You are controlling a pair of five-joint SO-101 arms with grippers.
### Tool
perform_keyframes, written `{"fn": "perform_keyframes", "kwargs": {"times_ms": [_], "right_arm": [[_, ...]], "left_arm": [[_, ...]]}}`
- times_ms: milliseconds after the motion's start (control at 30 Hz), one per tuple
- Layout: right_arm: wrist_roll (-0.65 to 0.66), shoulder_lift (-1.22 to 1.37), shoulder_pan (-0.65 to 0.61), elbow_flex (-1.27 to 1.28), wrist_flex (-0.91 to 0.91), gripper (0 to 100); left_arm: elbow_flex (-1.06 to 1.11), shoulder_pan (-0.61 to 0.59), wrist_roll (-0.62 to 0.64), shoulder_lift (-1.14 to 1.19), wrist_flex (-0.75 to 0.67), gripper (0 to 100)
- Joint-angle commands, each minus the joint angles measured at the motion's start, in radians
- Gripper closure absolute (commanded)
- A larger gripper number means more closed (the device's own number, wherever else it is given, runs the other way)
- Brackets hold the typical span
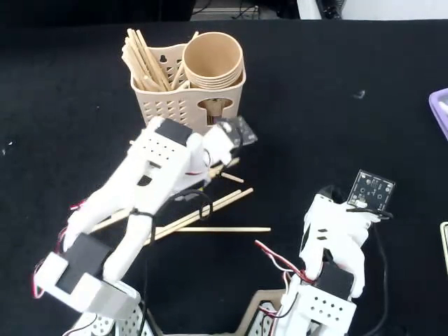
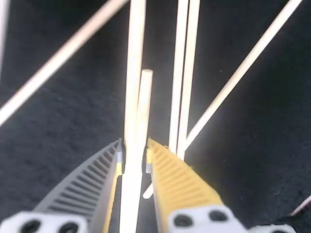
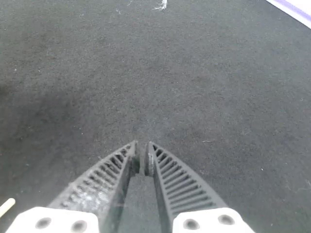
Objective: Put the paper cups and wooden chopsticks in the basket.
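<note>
The basket (image 1: 171, 108) stands at the far side of the black surface (image 1: 336, 105). It already holds a stack of paper cups (image 1: 213, 59) on one side and a bunch of chopsticks (image 1: 143, 59) on the other. A few loose chopsticks (image 1: 224, 229) lie on the surface, near the basket on the side toward the arms. So the cups look done, and the job in hand is picking up the last sticks. The left pincer (image 2: 133, 150) is down among them and is squeezed tight on a chopstick (image 2: 138, 111). There may be a second stick in there too, but I cannot tell. The right pincer (image 3: 142, 158) is closed with nothing in it, over a bare part of the surface and well apart from the sticks. I think the next move is to lift the held stick, carry it over the basket, tip it upright and let go.
</note>
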Motion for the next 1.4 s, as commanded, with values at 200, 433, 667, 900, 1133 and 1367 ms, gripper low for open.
{"fn": "perform_keyframes", "kwargs": {"times_ms": [200, 433, 667, 900, 1133, 1367], "right_arm": [[0.002, -0.076, -0.014, -0.013, -0.026, 95.6], [0.002, -0.076, -0.014, -0.013, -0.025, 96.0], [0.002, -0.076, -0.014, -0.013, -0.025, 96.0], [0.002, -0.076, -0.014, -0.013, -0.026, 96.0], [0.002, -0.076, -0.014, -0.013, -0.028, 95.9], [0.002, -0.076, -0.014, -0.013, -0.028, 95.9]], "left_arm": [[-0.223, -0.012, 0.002, -0.305, 0.068, 97], [-0.329, -0.012, 0.187, -0.500, -0.091, 97], [-0.328, -0.117, 0.440, -0.549, -0.519, 97], [-0.329, -0.240, 0.667, -0.437, -0.807, 97], [-0.329, -0.288, 0.761, -0.339, -0.941, 97], [-0.277, -0.288, 0.753, -0.216, -0.948, 97]]}}
